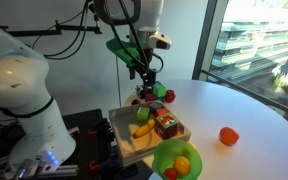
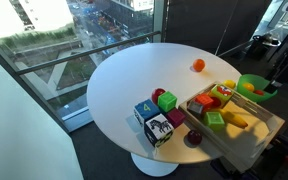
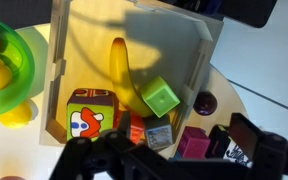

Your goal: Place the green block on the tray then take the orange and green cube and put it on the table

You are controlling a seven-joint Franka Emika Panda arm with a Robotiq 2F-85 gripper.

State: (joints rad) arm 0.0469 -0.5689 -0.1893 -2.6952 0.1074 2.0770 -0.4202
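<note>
Jaws spread (empty), well above green block [image 3: 160,97]

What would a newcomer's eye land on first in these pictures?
The light-wood tray at the edge of the round white table stands out first, holding a banana, the green block and the orange and green cube. Next come the lime-green bowl of fruit beside the tray and a lone orange fruit out on the tabletop. The pincer hangs over the tray.
</note>
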